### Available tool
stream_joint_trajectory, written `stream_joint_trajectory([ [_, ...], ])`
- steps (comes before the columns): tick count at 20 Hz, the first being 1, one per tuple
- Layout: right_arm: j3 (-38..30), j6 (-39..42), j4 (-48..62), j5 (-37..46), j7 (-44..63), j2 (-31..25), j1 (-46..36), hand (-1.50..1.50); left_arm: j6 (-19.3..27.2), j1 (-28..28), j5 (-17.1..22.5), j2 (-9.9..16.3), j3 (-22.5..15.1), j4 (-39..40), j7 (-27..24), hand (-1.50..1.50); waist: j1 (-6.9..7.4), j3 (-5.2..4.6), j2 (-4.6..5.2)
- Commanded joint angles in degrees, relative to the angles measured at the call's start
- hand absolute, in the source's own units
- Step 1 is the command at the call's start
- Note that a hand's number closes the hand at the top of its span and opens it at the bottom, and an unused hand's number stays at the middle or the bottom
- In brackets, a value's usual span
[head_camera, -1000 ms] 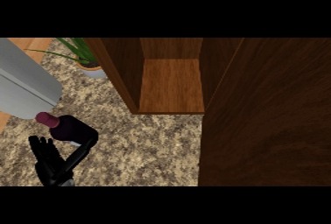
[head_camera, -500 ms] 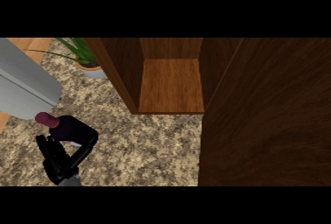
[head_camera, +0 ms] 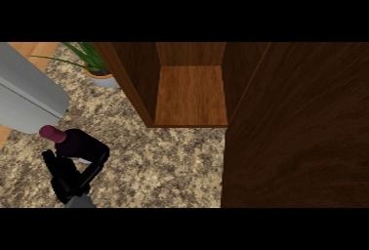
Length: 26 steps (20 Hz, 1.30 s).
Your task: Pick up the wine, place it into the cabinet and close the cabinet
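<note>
Dark wood dominates: the cabinet door fills the whole right side of the head view, swung open, w/ the cabinet behind it at top centre. Its inner shelf, lighter brown wood, sits between two darker side walls.

Speckled beige-brown granite counter covers the lower left & centre, running up to the cabinet's front edge. A big grey slab-like shape comes in from the upper left, tilted; can't tell what it is. Orange-tan strip shows at the far left edge by it.

Left hand, black, comes up from the lower edge near the left, grey forearm stub just visible below it. Fingers are still open beside the wine bottle, so it's not yet grasping the bottle. Bottle is dark, tilted, w/ its maroon cap pointing up-left, touching or just beside the grey shape's lower corner. Bottle is over the counter, well apart from the shelf, left of the cabinet.

Small potted plant w/ green leaves stands at top left, just beside the cabinet's left wall.
</note>
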Motion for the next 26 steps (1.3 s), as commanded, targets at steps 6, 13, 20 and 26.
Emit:
stream_joint_trajectory([
  [6,-0.6,0.6,3.6,0.1,-1.6,-0.1,-2.4,-1.5,-4.6,-2.2,0.6,0.2,-0.8,5.2,-2.9,1.5,0.07,-0.08,0.03],
  [13,-2.1,1.7,-1.5,-2.4,-0.4,-0.7,1.9,-1.5,-6.3,-2.9,0.1,2.0,-0.4,10.0,-4.5,1.5,-0.28,-0.09,0.05],
  [20,-2.0,-0.7,1.4,-1.4,1.4,-0.5,-2.8,-1.5,-25.8,4.4,-16.4,3.1,-20.9,7.4,0.1,1.5,-0.38,-0.06,0.02],
  [26,-0.1,-0.8,-3.5,0.5,2.6,-0.2,0.5,-1.5,-31.9,10.3,-16.0,5.8,-22.3,-0.5,-1.1,1.5,0.35,-0.04,-0.23],
])
